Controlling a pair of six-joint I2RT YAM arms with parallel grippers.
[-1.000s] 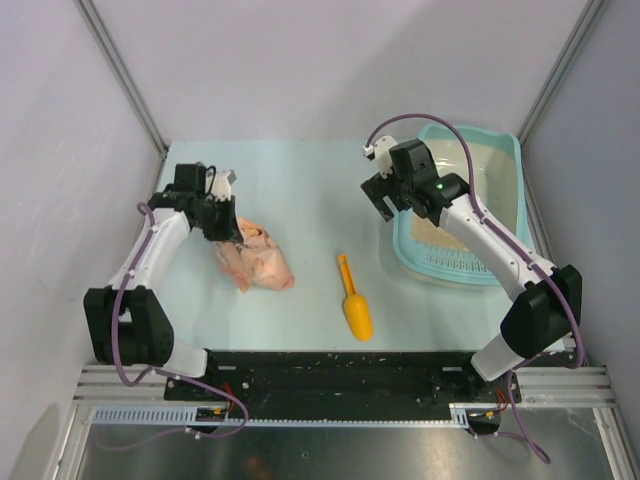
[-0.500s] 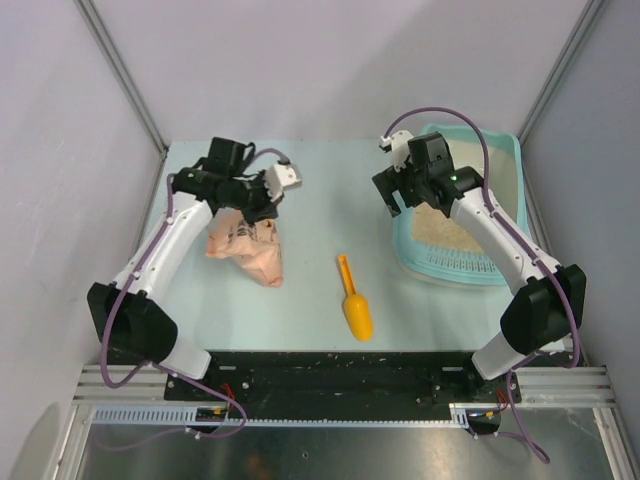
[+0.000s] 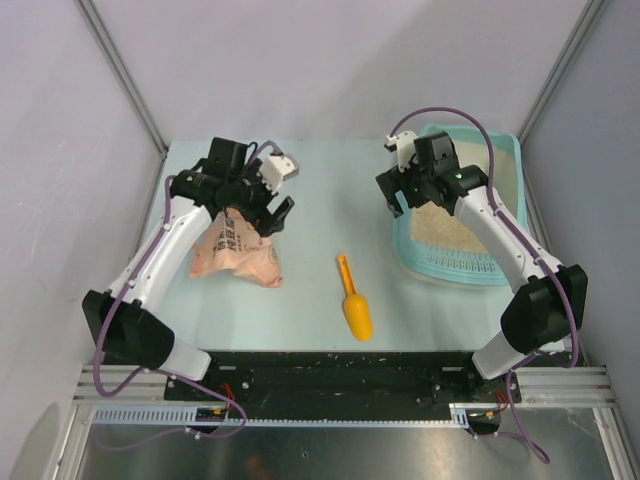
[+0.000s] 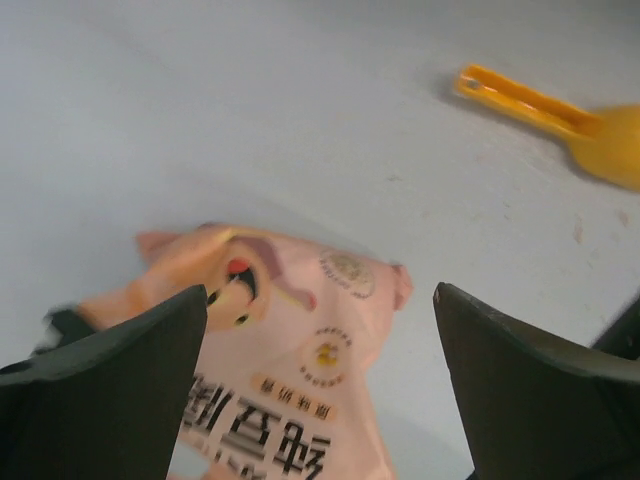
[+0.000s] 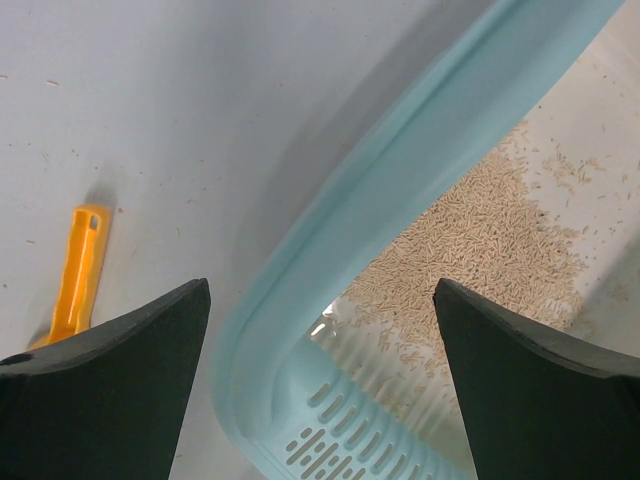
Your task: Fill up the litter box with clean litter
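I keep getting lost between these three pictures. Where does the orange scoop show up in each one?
Top view: the orange scoop lies front and centre on the pale table.
Left wrist view: upper right corner, beyond the pink bag.
Right wrist view: lower left, only its handle showing, left of the litter box.
Shared landmark: that pale table, under the scoop in all three.

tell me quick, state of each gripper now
left gripper: open, empty, over the bag
right gripper: open, empty, over the litter box rim
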